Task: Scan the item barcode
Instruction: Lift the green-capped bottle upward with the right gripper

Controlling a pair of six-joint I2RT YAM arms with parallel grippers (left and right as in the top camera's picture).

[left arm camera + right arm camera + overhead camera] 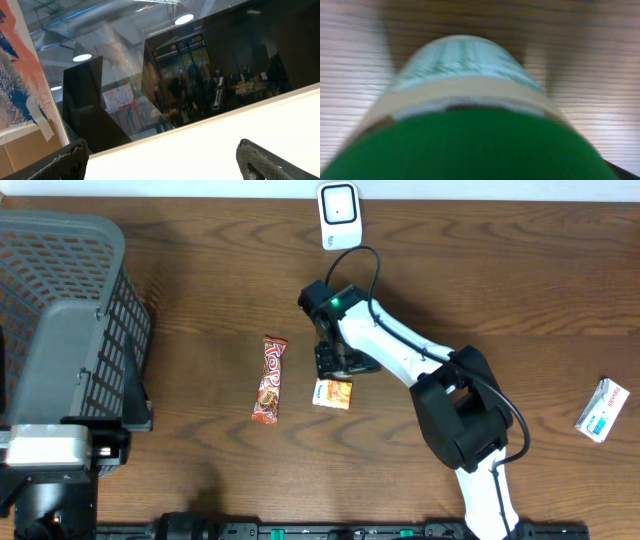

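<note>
Small packet [333,394] lay mid-tabletop [200,260]. Candy bar [270,380] lay near on its left, not touching. Basket [120,310] stood far to its left. Scanner [338,215] sat behind it at the far edge, with the right hand [335,365] between the two. Box [602,410] lay well to its right.

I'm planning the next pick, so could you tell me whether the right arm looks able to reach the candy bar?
Probably yes: the candy bar lies flat on the table, just beside the right gripper, with nothing between them; the orange packet sits apart from it.
</note>
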